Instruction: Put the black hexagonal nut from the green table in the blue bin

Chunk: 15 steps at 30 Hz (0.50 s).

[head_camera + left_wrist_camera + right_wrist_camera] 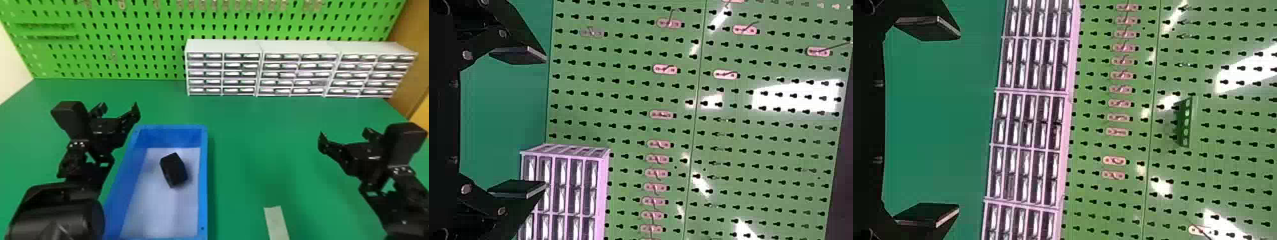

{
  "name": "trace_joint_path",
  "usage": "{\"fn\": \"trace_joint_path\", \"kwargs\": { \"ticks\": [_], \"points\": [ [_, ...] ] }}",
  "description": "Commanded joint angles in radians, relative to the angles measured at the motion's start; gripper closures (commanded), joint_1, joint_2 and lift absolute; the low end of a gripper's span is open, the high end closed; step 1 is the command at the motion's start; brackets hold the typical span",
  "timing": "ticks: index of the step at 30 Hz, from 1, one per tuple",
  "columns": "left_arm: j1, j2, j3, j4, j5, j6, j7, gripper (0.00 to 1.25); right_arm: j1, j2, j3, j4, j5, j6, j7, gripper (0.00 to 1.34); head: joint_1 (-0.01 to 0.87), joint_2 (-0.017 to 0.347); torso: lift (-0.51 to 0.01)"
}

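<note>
As left gripper (119,108) gapes, nut (173,170) to its right, in blue bin (203,178)

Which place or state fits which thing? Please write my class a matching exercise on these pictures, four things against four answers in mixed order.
Things
1. black hexagonal nut
2. left gripper
3. drawer units
4. pale strip

Places or states
A. in front of the green pegboard
B. inside the blue bin
C. flat on the green table, right of the bin
D. open, by the bin's left side

Right pairs: 1-B, 2-D, 3-A, 4-C
</note>
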Motion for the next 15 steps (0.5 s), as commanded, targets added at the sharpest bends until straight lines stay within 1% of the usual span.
{"fn": "trace_joint_path", "kwargs": {
  "ticks": [1,15],
  "points": [
    [0.000,-0.003,0.000,-0.001,0.001,-0.001,0.000,0.36,0.000,0.000,0.000,0.000,0.000,0.000,0.000,0.09,0.686,0.051,-0.097],
    [0.000,-0.003,-0.002,0.000,0.000,-0.001,0.000,0.36,0.000,0.000,0.003,0.000,0.000,0.000,0.001,0.09,0.686,0.051,-0.097]
  ]
}}
